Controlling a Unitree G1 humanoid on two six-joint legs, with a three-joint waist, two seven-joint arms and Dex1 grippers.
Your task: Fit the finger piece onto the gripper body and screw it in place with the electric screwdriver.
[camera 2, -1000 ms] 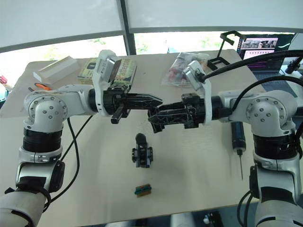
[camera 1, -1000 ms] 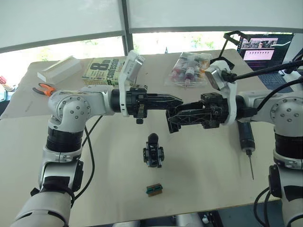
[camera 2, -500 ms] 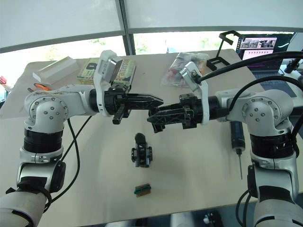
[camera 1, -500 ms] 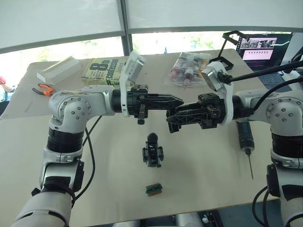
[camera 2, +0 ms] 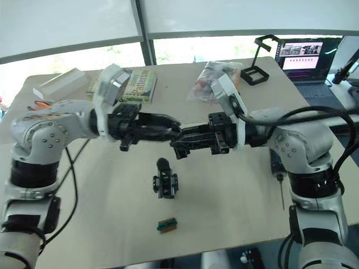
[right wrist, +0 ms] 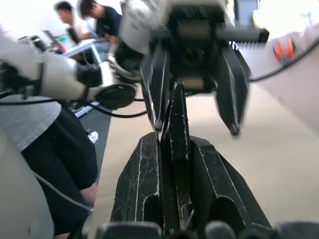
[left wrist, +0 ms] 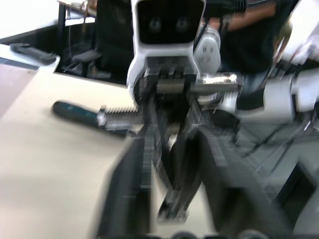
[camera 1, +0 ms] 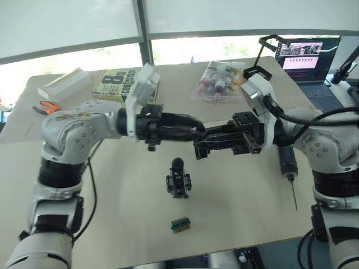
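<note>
My two grippers meet in mid-air above the table's middle. My right gripper (right wrist: 172, 144) is shut on the finger piece (right wrist: 178, 107), a thin black wedge sticking out past its tips. My left gripper (camera 1: 197, 133) faces it, open, with one finger on either side of the wedge. The gripper body (camera 1: 178, 179) stands upright on the table just below them, untouched. The electric screwdriver (camera 1: 288, 162) lies on the table under my right arm, its silver bit pointing toward the front edge.
A small green-and-brown block (camera 1: 180, 225) lies near the front edge. At the back are a book (camera 1: 120, 82), a white box (camera 1: 59, 84), orange-handled pliers (camera 1: 42, 106) and a bag of bottles (camera 1: 221, 81). A laptop (camera 1: 305, 56) stands at the far right. People sit beyond the table.
My left gripper has moved slightly left and opened, and its fingers now straddle the wedge held by my right gripper. The camera view has shifted slightly. Things on the table have not moved.
</note>
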